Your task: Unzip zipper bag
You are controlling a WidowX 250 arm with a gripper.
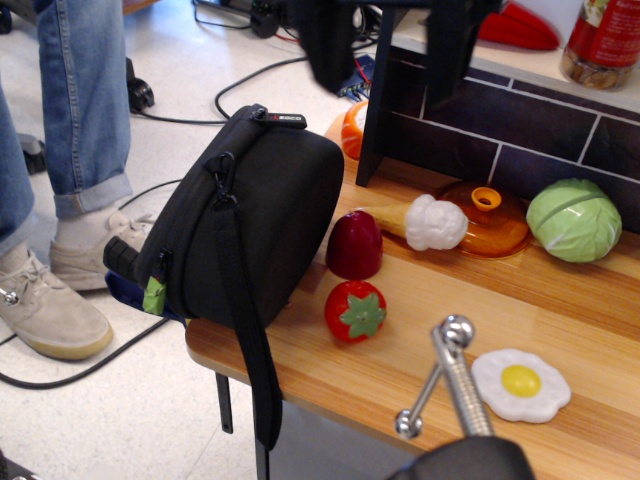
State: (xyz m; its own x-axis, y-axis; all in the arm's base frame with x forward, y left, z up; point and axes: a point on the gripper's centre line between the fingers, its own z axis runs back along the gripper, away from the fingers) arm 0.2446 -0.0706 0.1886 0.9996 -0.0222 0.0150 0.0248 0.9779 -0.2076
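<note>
The zipper bag [255,215] is a large black rounded fabric case resting at the left end of the wooden counter [560,300], partly overhanging the edge. Its long black strap [245,330] hangs down the front. A small green tag [154,295] shows at its lower left and a labelled tab [280,118] at its top. My gripper [386,85] shows as two dark blurred fingers [325,45] at the top of the view, spread wide, empty, above and to the right of the bag's top tab, not touching it.
Toy foods lie right of the bag: a dark red piece [354,245], strawberry [355,310], ice cream cone, orange lid [485,215], cabbage [573,220], fried egg [520,385]. A metal tool [445,380] stands in front. A person's legs [70,110] and cables are on the floor at left.
</note>
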